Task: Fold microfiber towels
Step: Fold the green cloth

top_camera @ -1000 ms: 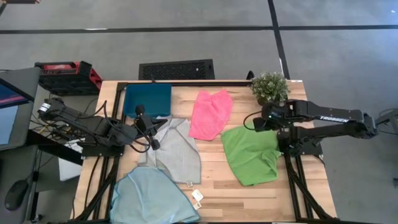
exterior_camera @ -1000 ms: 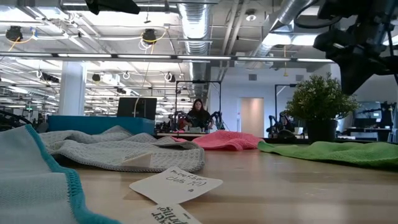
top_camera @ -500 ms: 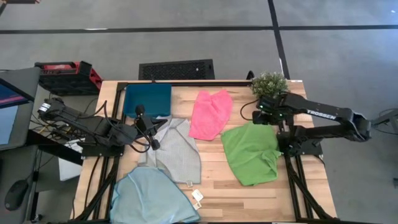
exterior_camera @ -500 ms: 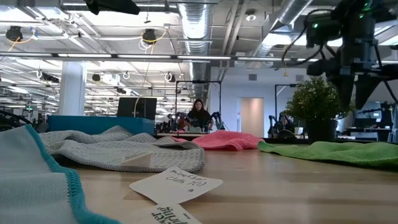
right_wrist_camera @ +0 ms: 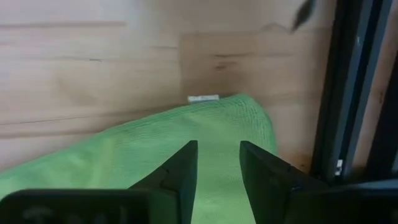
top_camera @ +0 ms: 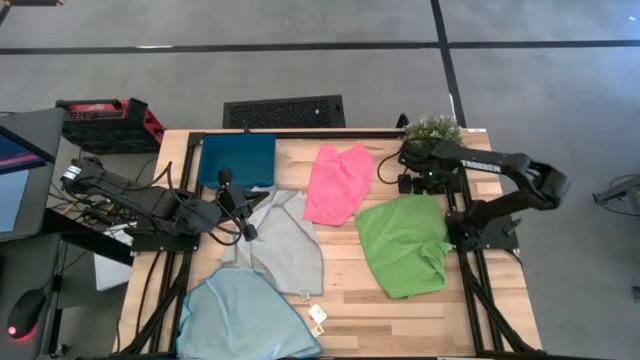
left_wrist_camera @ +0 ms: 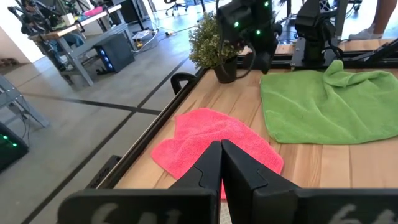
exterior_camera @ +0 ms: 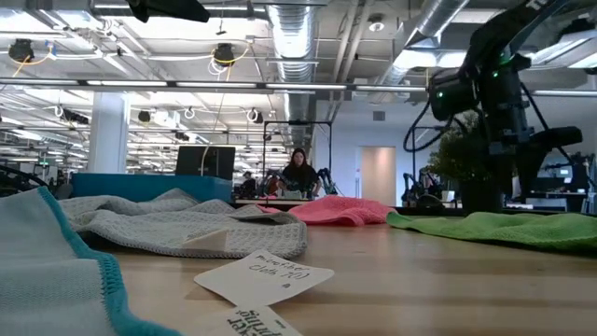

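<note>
Above the far corner of the green towel hangs my right gripper. Its two fingers stand apart with a gap between them, and nothing is in that gap. Looking down past them I see the rounded corner of the green cloth and a small white tag beside it on the wood. A dark frame rail runs just beside that corner.

My left gripper waits over the left side of the table, near the grey towel. Its fingers are pressed tight together and hold nothing. Past them I can see the pink towel and, farther off, the green one.

All four towels lie on the table. The green one is spread out on the right side, with a few bumps along one edge. The pink towel sits near the middle at the back, a little bunched up. The grey one is rumpled near the middle, between the pink one and the light blue towel. The blue one is at the front left and hangs over the table's front edge.

A dark teal tray sits at the back left, just touching the grey towel's corner. A little potted plant stands at the back right corner (my right arm reaches just in front of it). Two small paper cards lie near the front edge.
</note>
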